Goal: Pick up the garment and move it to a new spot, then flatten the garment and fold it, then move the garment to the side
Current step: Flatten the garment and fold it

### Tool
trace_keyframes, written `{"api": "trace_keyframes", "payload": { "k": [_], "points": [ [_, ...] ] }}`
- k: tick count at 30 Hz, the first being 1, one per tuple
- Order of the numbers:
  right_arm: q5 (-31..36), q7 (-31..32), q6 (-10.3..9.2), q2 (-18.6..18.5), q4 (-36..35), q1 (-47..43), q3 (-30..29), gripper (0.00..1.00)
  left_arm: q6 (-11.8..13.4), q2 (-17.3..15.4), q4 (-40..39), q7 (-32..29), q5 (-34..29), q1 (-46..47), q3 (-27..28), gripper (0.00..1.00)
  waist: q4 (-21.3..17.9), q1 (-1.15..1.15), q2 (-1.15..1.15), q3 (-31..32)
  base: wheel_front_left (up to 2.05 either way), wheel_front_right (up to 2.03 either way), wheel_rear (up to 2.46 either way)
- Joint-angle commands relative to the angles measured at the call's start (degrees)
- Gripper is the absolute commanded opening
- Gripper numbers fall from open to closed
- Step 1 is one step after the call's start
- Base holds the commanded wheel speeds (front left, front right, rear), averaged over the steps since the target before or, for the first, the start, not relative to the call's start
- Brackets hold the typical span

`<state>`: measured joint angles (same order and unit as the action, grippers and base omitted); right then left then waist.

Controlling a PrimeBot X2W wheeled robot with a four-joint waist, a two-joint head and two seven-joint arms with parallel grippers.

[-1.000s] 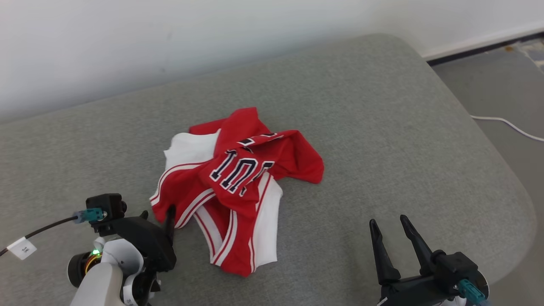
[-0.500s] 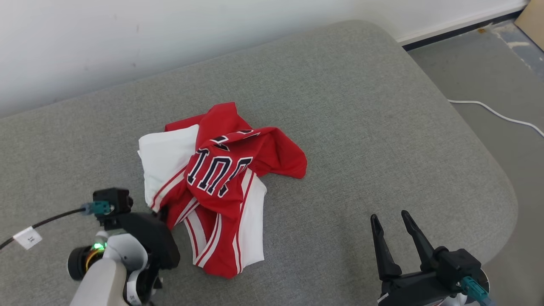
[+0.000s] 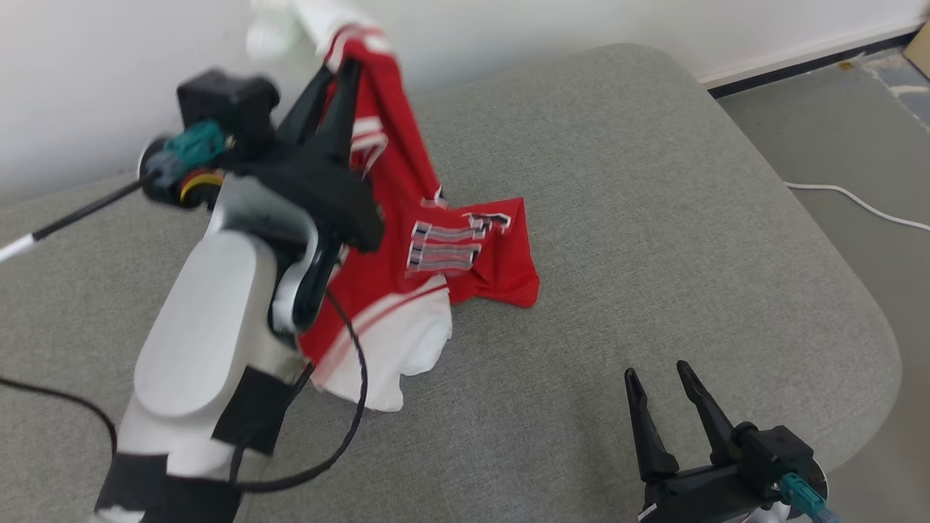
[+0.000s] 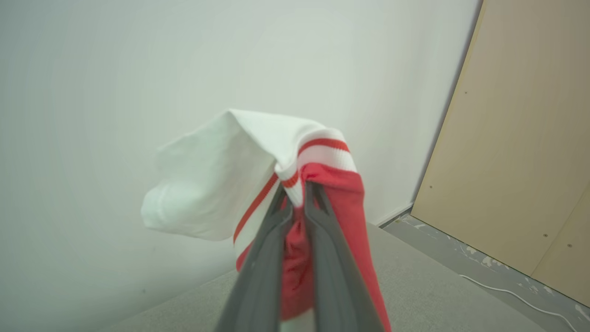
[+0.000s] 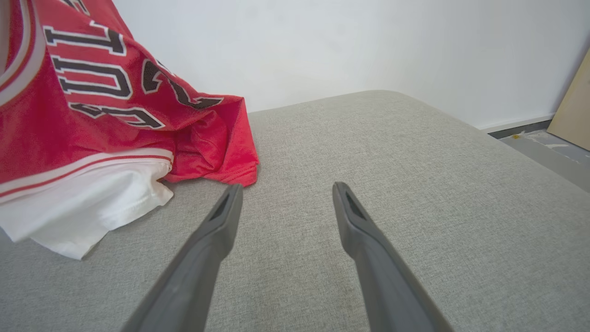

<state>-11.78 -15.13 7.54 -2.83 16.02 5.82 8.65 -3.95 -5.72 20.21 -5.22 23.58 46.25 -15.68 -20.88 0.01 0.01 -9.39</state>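
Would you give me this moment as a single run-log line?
phase: pick up | left end effector: shut on garment, aloft | garment: lower edge on grey cushion | right end effector: open, empty

The red garment (image 5: 46, 138) carries dark block letters (image 5: 90, 83) outlined in white. They lie sideways in my right wrist view: one looks like a U, and the rest I cannot read as a word. In my head view they are blurred.
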Motion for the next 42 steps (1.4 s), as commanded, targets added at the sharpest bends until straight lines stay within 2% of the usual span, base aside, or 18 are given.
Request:
{"api": "trace_keyframes", "payload": {
  "k": [1,11,17,20,21,23,29,33,42],
  "points": [
    [-0.4,0.0,-0.1,-0.1,0.1,0.3,0.3,1.0,-0.5,0.6,0.5,1.2,-0.8,2.4,-1.0,0.0,-0.3,-0.01,-0.01,0.0,0.0,0.0,0.0],
    [0.7,0.0,-0.1,-0.1,0.5,-0.3,0.2,1.0,-1.7,2.8,1.2,8.7,3.7,16.2,-7.2,0.0,-0.8,-0.01,-0.01,0.4,0.0,0.0,0.0],
    [0.6,0.0,-0.1,-0.1,0.6,-0.1,0.9,1.0,1.3,2.8,-1.4,12.5,12.7,18.5,-10.9,0.0,0.8,-0.01,-0.01,0.7,0.0,0.0,0.0],
    [0.6,0.0,-0.1,-0.1,0.4,-0.2,0.5,1.0,3.2,2.2,0.3,11.1,13.7,14.2,-11.7,0.0,2.4,-0.01,-0.01,0.4,0.0,0.0,0.0],
    [0.8,0.0,-0.1,-0.1,0.3,-0.3,0.5,1.0,4.5,0.2,2.1,10.2,13.8,10.0,-11.6,0.0,3.5,-0.01,-0.01,0.2,0.0,0.0,0.0],
    [0.9,0.0,-0.1,-0.1,0.3,-0.2,0.5,1.0,5.2,-0.5,3.0,9.7,14.3,7.3,-11.5,0.0,3.9,-0.01,-0.01,0.1,0.0,0.0,0.0],
    [1.5,0.0,-0.1,-0.1,-0.2,0.4,0.2,1.0,9.1,-6.3,8.7,7.4,16.2,-8.5,-10.2,0.0,6.7,-0.01,-0.01,-1.0,0.0,0.0,0.0],
    [1.7,0.0,-0.1,-0.1,-0.4,1.0,0.1,1.0,10.0,-8.5,11.4,6.8,17.3,-14.6,-9.4,0.0,8.0,-0.01,-0.01,-1.8,0.0,0.0,0.0],
    [1.9,0.0,-0.11,-0.1,-0.4,1.5,-0.1,1.0,10.4,-9.7,13.0,7.0,19.4,-20.0,-8.7,0.0,10.0,-0.01,-0.01,-3.0,0.0,0.0,0.0]
  ]
}}
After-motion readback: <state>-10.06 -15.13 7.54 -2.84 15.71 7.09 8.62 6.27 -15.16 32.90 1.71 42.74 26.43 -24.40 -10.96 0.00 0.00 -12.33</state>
